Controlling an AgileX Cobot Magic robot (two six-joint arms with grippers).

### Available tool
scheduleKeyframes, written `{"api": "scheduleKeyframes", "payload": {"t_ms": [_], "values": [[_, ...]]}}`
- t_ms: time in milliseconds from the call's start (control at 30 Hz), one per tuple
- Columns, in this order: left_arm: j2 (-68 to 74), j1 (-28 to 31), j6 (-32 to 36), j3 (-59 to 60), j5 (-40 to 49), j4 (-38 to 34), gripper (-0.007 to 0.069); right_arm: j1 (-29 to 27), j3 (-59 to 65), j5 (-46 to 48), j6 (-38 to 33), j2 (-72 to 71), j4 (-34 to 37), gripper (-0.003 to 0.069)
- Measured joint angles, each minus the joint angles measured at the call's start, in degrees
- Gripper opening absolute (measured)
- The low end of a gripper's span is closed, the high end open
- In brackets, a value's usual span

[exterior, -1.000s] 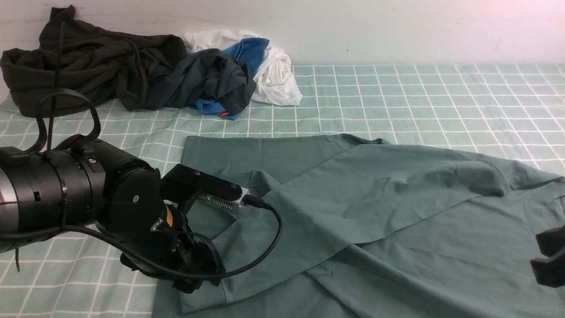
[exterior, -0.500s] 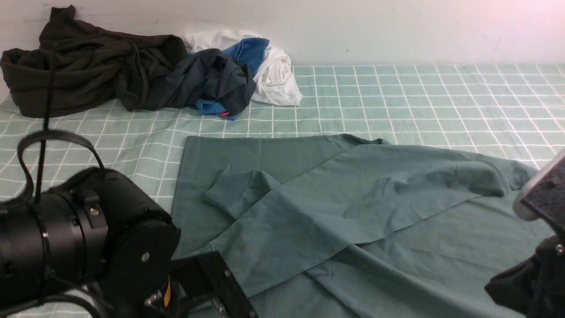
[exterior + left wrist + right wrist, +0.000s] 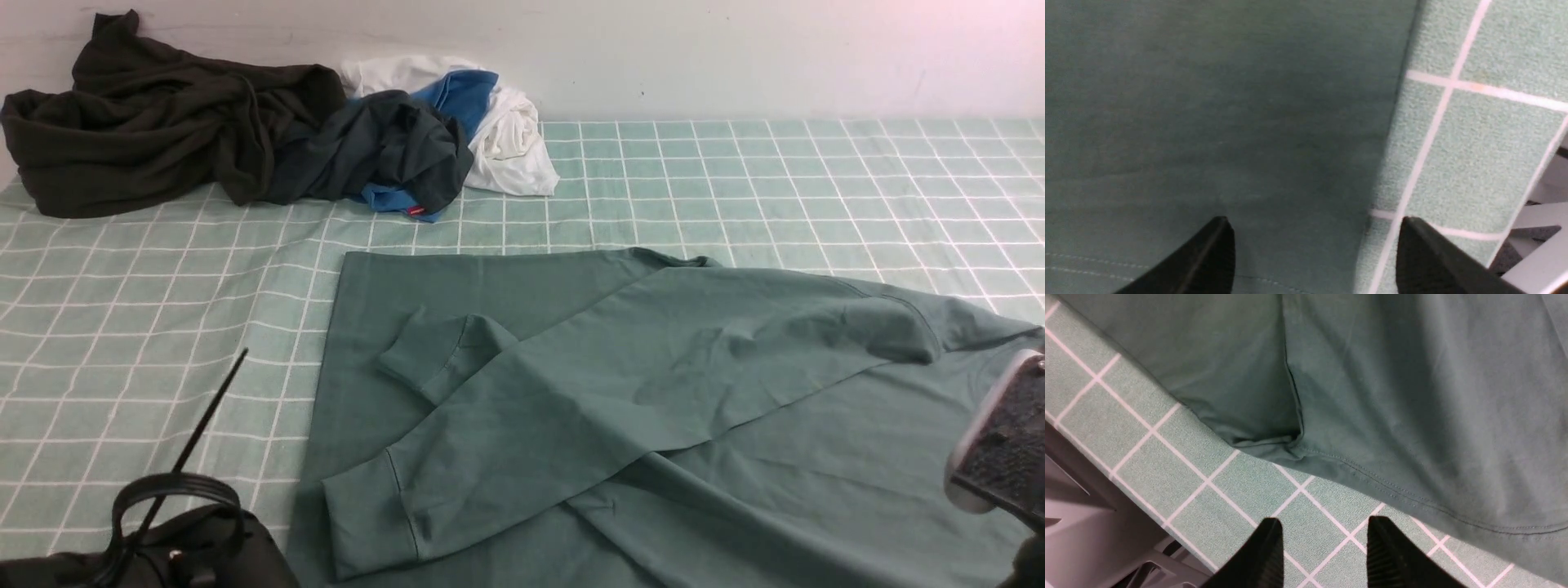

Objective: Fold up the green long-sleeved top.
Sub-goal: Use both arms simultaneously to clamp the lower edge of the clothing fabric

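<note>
Green top lies below the wide-open left end effector — just beside the part-open right end effector.

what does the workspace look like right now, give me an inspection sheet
surface: mint cloth with white grid lines, lying flat.
job's things: green long-sleeved top spread out, a sleeve laid across its body.
clutter: dark olive-black garment and a pile of dark, blue and white clothes, far left by the wall.
grippers: left gripper open over the top's edge; right gripper open over the cloth beside the hem; neither holds anything.
cables: black cable loop at the near left.
surroundings: white wall behind.
</note>
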Motion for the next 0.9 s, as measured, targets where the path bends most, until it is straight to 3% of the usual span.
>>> {"api": "scheduleKeyframes", "payload": {"t_ms": [300, 467, 733, 900], "values": [[0.0, -0.36, -2.9, 0.68, -4.03, 5.13, 0.041, 0.0, 0.0, -2.4, 0.23, 0.0, 0.0, 0.0283], [1.34, -0.36, -3.45, 0.68, -4.03, 5.09, 0.0334, 0.0, 0.0, -2.4, 0.23, 0.0, 0.0, 0.0283], [2.51, -0.36, -4.68, 0.01, -3.12, 4.34, 0.0295, 0.0, 0.0, -2.4, 0.23, 0.0, 0.0, 0.0283], [2.85, -0.43, -7.47, -0.36, -2.18, 3.1, 0.0135, 0.0, 0.0, -2.4, 0.4, 0.0, 0.0, 0.0283]]}}
